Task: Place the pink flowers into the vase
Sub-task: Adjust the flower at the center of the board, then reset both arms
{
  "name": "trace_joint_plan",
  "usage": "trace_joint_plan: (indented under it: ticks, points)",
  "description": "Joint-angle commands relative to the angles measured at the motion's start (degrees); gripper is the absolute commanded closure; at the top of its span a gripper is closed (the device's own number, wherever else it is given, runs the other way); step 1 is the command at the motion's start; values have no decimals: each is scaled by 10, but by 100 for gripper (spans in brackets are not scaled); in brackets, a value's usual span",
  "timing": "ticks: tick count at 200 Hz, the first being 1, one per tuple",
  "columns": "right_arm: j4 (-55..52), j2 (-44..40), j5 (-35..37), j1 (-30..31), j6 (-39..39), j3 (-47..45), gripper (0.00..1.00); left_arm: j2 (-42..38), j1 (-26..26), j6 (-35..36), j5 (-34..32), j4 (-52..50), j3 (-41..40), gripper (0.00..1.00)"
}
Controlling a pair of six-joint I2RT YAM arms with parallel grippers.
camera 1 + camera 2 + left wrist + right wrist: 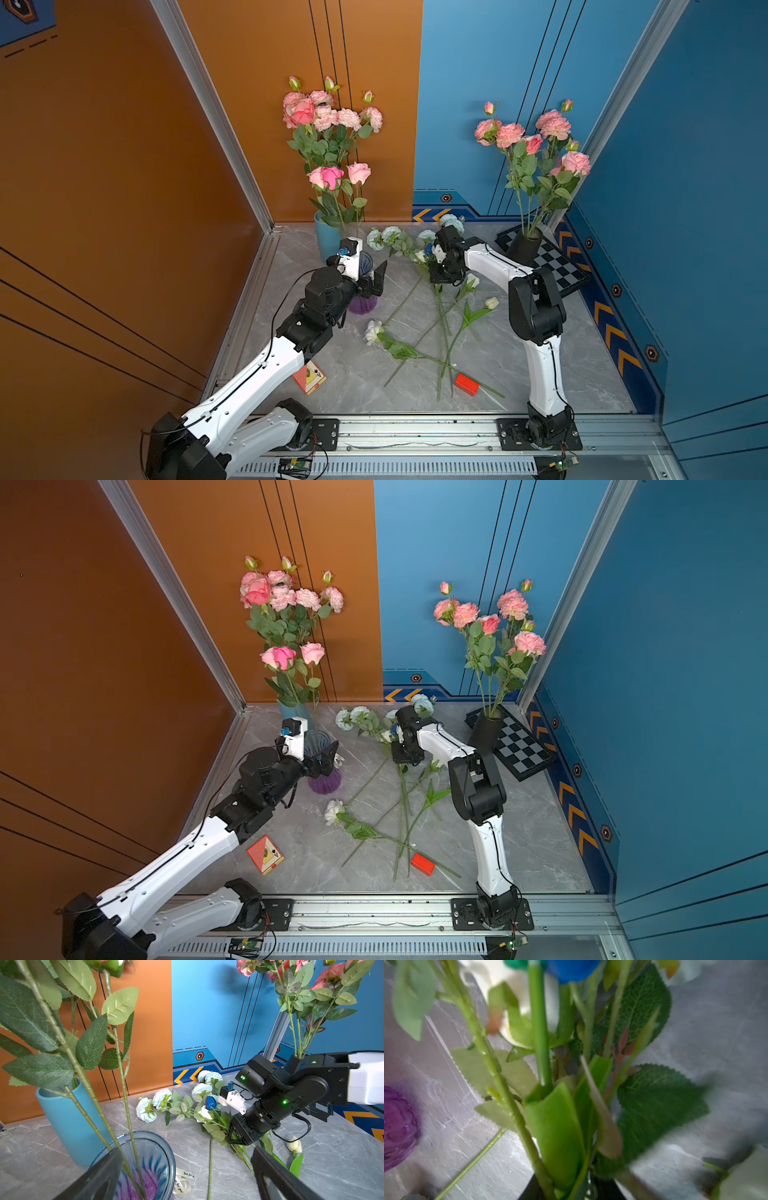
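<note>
Table is grey marble-look slab, veined and smooth. Three vases: matte blue cylinder at the back corner, matte black cylinder standing beside a chessboard, and a ribbed glass vase, blue rim fading to purple base, flared mouth.

Pink flowers: ruffled and rose-shaped fabric heads on long knobbly green stems with serrated leaves. One bunch stands in the blue cylinder, a second bunch in the black one, and two rose stems drop into the glass vase.

Left tool: flat black fingers spread wide, flanking the glass vase rim, holding nothing.

Right tool is down in the loose stems on the table; its wrist view is all blurred leaves, so cannot tell whether it pinches anything.

Loose on the table: pale blue ruffled flowers, white tulip-like flowers, one blue bud. Also one card box and one red block.
</note>
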Motion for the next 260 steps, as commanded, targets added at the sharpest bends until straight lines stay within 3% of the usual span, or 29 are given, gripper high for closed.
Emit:
trace_joint_plan:
  ticks: [1, 21, 57, 85, 112, 129, 158, 192, 223, 260]
  points:
    - [-4, -44, -10, -21, -4, 7, 58, -12, 8, -1, 6, 7, -5, 1]
    - [-5, -81, -18, -31, -9, -5, 53, -22, 12, 4, -4, 7, -5, 1]
    - [-7, -154, -7, -48, -20, -40, 29, -55, 20, 25, -39, 7, -5, 1]
    - [-6, -225, 14, -64, -34, -82, 11, -99, 23, 72, -104, 10, -10, 1]
    - [18, -304, 59, -76, -40, -140, 1, -154, 44, 111, -192, 25, -31, 1]
    - [57, -362, 106, -87, -29, -193, 0, -186, 71, 112, -233, 42, -51, 1]
    - [153, -453, 220, -105, -28, -315, 0, -185, 134, 62, -378, 23, -68, 2]
    - [292, -563, 306, -118, -61, -482, 0, -173, 206, -6, -421, -18, -100, 1]
    - [435, -675, 363, -118, -137, -638, 0, -134, 269, -108, -431, -130, -108, 1]
    - [474, -694, 434, -141, -167, -701, 0, -103, 270, -127, -464, -86, -170, 1]
